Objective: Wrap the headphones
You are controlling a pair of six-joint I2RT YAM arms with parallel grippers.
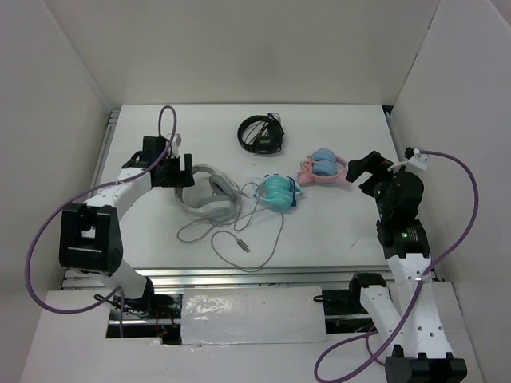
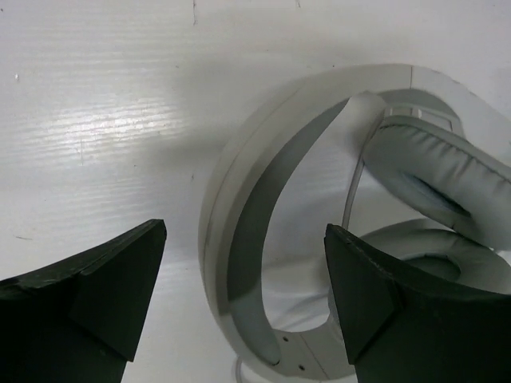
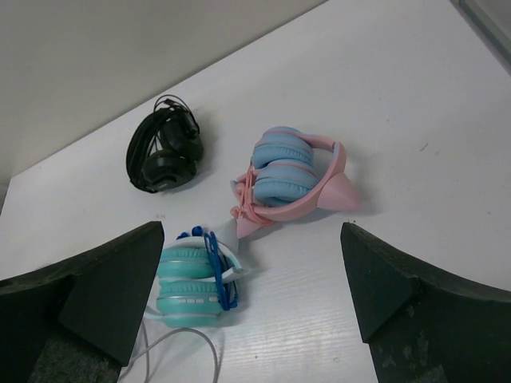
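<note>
Headphones (image 2: 231,239) white/lt-grey w/ grey cable (image 1: 243,246); black set (image 1: 261,134), teal set (image 1: 278,191), pink-blue set (image 1: 323,169).

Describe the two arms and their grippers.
The left arm and right arm have white links joined by black joint blocks. A purple cable loops along each: the left cable and the right cable. The right arm carries a small green light. The left gripper and right gripper each have two black, wedge-shaped fingers.
</note>
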